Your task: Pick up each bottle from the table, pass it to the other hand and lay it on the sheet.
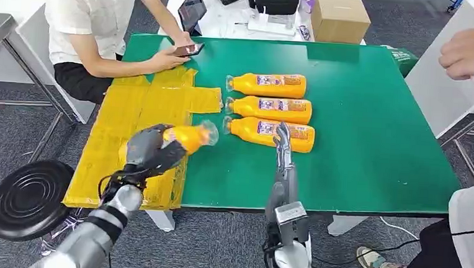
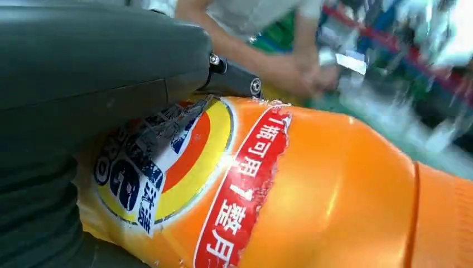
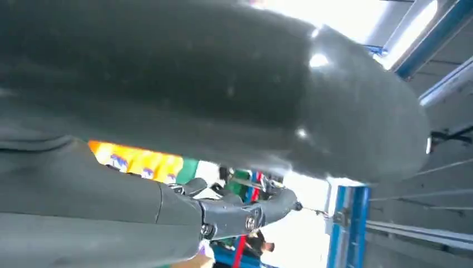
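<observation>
The left hand [image 1: 149,150] wraps its fingers tight around an orange bottle [image 1: 188,136], low and left of middle, above the yellow sheet [image 1: 133,112]. The right hand [image 1: 282,137], with its fingers straight and apart, holds nothing beside three more bottles [image 1: 272,108]. If the left hand lets go too high, the round bottle could roll off the sheet's edge.

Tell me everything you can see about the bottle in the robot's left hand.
The held bottle is orange plastic with a clear cap, carried on its side above the yellow sheet, cap pointing toward the green table. The left hand grips its body. Its blue, yellow and red printed label is wrinkled and torn at the edge.
</observation>
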Robot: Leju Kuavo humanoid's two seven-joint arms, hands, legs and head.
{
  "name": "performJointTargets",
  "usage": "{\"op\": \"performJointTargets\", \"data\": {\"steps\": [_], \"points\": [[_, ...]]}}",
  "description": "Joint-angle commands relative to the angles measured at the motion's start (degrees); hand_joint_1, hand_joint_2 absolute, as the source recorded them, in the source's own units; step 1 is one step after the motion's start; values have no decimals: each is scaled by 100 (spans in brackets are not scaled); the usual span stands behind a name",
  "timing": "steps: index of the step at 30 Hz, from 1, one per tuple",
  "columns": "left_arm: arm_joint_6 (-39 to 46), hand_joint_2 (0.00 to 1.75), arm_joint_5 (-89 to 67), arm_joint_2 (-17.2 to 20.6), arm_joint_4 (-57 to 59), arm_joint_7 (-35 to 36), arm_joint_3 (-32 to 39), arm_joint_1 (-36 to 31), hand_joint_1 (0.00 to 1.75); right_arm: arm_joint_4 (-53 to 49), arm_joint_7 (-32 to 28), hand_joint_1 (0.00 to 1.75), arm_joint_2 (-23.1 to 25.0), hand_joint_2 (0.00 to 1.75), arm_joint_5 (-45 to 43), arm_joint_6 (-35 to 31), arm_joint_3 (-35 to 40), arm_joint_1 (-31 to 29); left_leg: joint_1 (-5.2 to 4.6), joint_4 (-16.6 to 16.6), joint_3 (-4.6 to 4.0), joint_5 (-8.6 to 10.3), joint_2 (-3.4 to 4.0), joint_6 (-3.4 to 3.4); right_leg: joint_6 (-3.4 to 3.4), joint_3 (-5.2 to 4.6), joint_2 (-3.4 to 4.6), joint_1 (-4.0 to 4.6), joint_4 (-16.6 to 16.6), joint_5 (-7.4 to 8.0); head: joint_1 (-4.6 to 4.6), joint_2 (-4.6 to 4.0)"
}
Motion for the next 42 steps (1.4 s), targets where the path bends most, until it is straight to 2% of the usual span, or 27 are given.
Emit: {"op": "performJointTargets", "data": {"steps": [1,5,7,10,11,12,13,16,17,18,19,26,29,31,39,42], "points": [[-584,175,-460,239,1951,236,-803,-1153,175,785,35,0,83,0,-83,147,-109,-262,9,0,2,-1,9,-8,-10,4,5,10,-3,3,0,0],[-671,175,-876,209,2137,678,-842,-1303,175,852,23,0,140,0,-109,241,-180,-256,11,1,4,0,15,-11,-14,5,7,12,-3,4,0,0],[-981,175,-1299,188,2377,1098,-1111,-1444,175,980,20,0,189,0,-111,252,-223,-293,16,4,1,1,15,-14,-17,4,5,18,-2,6,0,0],[-1131,175,-1391,139,2508,1307,-1021,-1445,175,1152,14,0,241,0,-98,278,-281,-338,15,1,3,1,13,-11,-14,3,6,17,-4,6,0,0],[-1136,175,-1445,119,2562,1383,-993,-1431,166,1259,20,0,265,0,-113,285,-325,-373,18,1,3,2,17,-13,-16,6,9,20,-8,9,-2,0],[-1169,175,-1432,110,2582,1408,-952,-1419,136,1301,29,0,271,0,-119,289,-346,-378,16,1,2,1,18,-11,-13,4,11,18,-6,8,0,0],[-1190,175,-1410,105,2590,1417,-916,-1413,120,1322,34,0,273,0,-120,293,-356,-379,10,-2,7,1,14,-8,-10,8,8,11,-5,5,0,0],[-1183,175,-1406,111,2584,1418,-904,-1397,120,1354,32,0,268,0,-120,301,-362,-377,8,-4,7,2,12,-8,-8,8,7,9,-4,4,2,0],[-1242,175,-1337,100,2598,1406,-819,-1394,58,1368,31,0,275,0,-116,284,-382,-371,13,-4,8,3,17,-13,-14,10,10,15,-9,8,0,0],[-1449,175,-1234,84,2632,1315,-734,-1412,17,1398,37,0,280,0,-111,249,-407,-366,11,-3,8,2,14,-10,-11,9,8,12,-6,6,2,0],[-1614,175,-1193,91,2617,1181,-717,-1420,0,1457,38,0,273,0,-116,259,-427,-370,16,-5,10,3,20,-14,-17,11,12,18,-11,9,2,0],[-1719,175,-478,-11,2374,666,-130,-1253,0,1594,-84,0,319,0,-342,208,-574,-371,16,-6,13,4,14,-14,-16,17,6,18,-13,8,0,0],[-1906,175,-85,-12,2225,176,65,-1150,0,1631,-119,0,299,0,-355,149,-567,-374,13,-4,12,2,15,-11,-12,14,11,14,-8,7,0,0],[-1736,175,0,4,2037,-54,50,-1008,0,1641,-160,0,295,0,-401,102,-594,-340,16,-4,13,2,17,-13,-15,18,12,18,-13,9,0,0],[-1675,175,85,-15,1893,-184,4,-930,0,1591,-194,0,284,0,-404,50,-614,-293,14,-3,10,4,13,-15,-16,12,9,15,-7,9,0,0],[-1075,175,155,-67,1257,-274,-102,-614,0,1540,-228,0,243,0,-344,-50,-720,-191,10,-7,14,5,4,-11,-12,18,1,11,-11,6,0,0]]}}
